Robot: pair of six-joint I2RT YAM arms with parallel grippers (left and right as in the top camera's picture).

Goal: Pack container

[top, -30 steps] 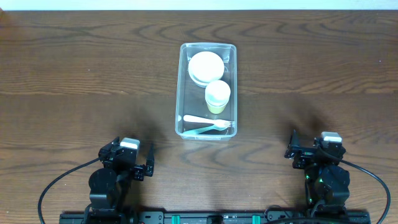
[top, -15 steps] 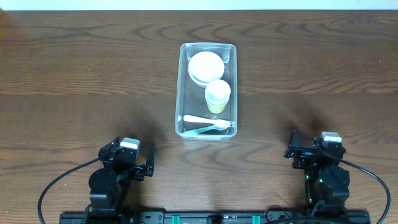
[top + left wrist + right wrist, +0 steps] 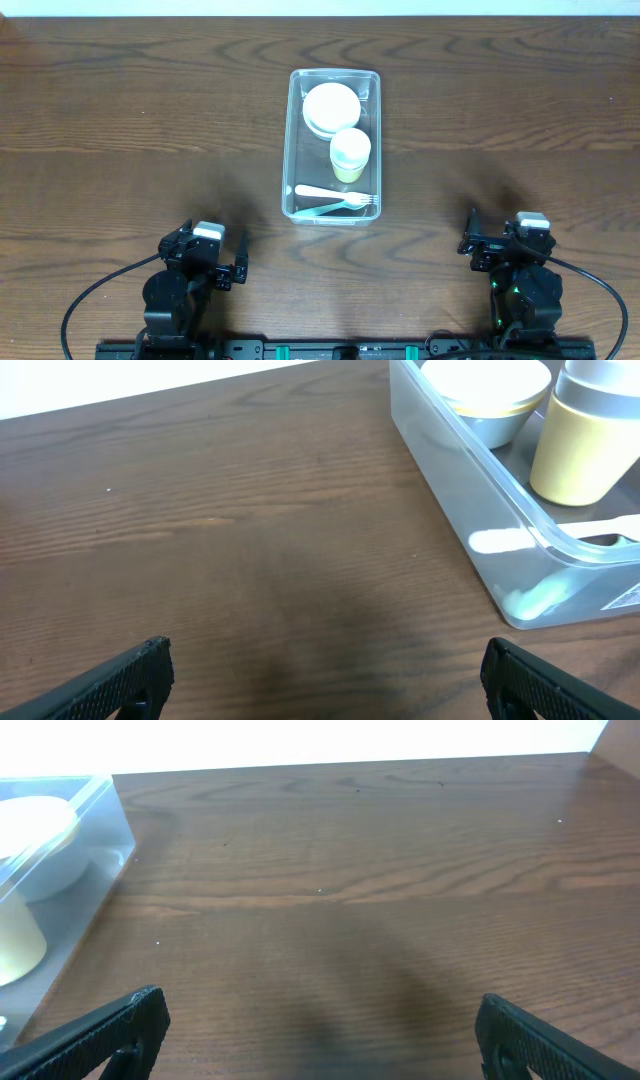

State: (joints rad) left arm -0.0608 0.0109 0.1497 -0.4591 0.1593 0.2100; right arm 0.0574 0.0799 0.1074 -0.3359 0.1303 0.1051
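Clear plastic marks the middle of the dark wooden table: the container sits lengthwise, its far end toward the back edge, well apart from both arms. Inside it, a white bowl lies at the far end. A pale yellow cup stands just on the near side of the bowl, toward the right wall. A white fork lies across the near end with a teal utensil beside it; I cannot tell what kind. My left gripper sits at the near left, jaws spread wide with nothing between them, and its camera shows the container's near left corner off to the right. My right gripper sits at the near right, also spread wide and empty, with the container at the left edge of its view. Neither gripper touches anything.
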